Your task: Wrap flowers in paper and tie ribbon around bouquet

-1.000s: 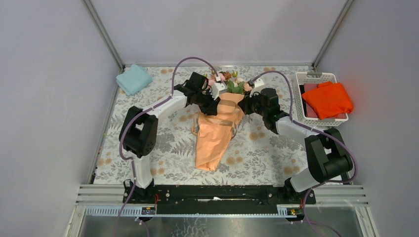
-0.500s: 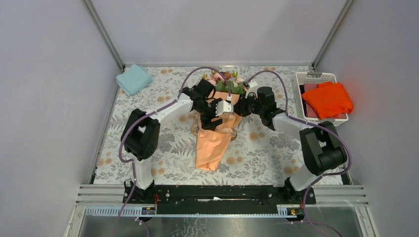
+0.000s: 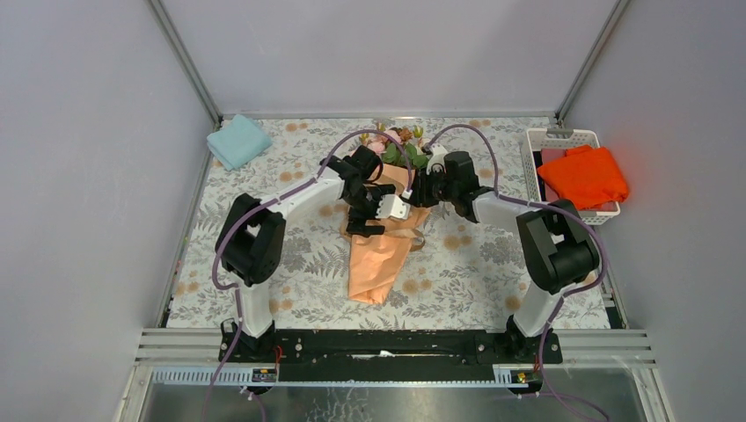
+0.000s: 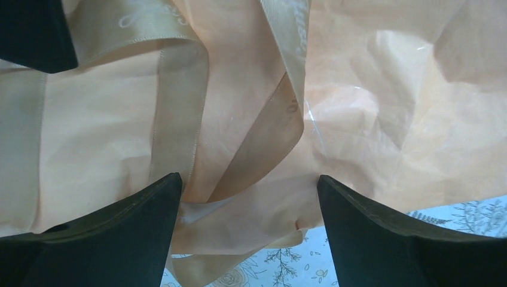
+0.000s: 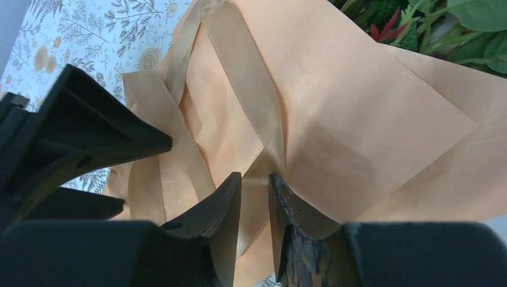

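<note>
Count: 1 bouquet [image 3: 380,255], 1 ribbon [image 5: 245,89] in several loose loops, 1 blue cloth [image 3: 237,141], 1 white basket [image 3: 563,134] holding 1 orange cloth [image 3: 582,176], and 2 arms.

Bouquet lies mid-bench, flowers [image 3: 400,145] toward the far wall and the paper [image 5: 359,119] cone's tail pointing at the arm bases. Ribbon is draped across the cone just below the blooms.

Left fingers [image 4: 113,233] are spread wide over the ribbon loops, pinching nothing. Right fingers [image 5: 221,221] stand a narrow gap apart with one ribbon strand running through it. Can't tell whether they actually nip it.

Both wrists crowd the top of the cone, close to each other.

Edges: blue cloth in the far-left corner, basket at the right edge. Bare floral bench [image 3: 475,281] shows on both sides of the tail and between the tail and the bases. Grey walls [image 3: 88,176] close off left, far and right.
</note>
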Robot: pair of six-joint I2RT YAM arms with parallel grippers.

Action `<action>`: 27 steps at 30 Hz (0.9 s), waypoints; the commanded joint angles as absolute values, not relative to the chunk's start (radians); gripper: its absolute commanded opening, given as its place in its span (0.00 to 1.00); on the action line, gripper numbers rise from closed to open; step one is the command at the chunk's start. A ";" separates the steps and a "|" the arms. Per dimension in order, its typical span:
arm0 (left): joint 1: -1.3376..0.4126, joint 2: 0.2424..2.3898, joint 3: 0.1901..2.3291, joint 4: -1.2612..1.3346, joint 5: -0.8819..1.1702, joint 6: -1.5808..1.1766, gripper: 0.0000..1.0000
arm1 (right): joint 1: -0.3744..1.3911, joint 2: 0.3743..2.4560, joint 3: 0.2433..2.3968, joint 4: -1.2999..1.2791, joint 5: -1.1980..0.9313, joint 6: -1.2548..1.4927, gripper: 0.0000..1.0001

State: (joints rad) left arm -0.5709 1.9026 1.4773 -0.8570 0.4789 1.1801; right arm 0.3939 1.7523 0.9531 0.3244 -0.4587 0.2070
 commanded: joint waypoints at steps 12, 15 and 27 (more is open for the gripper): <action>-0.597 1.853 1.377 -0.489 0.323 0.995 0.00 | 0.434 1.857 0.973 0.285 -0.568 0.221 0.18; -0.597 1.841 1.404 -0.485 0.314 0.924 0.00 | 0.440 1.852 0.953 0.283 -0.615 0.213 0.17; -0.591 1.889 1.477 -0.452 0.287 0.720 0.00 | 0.398 1.656 0.864 0.095 -0.719 0.120 0.19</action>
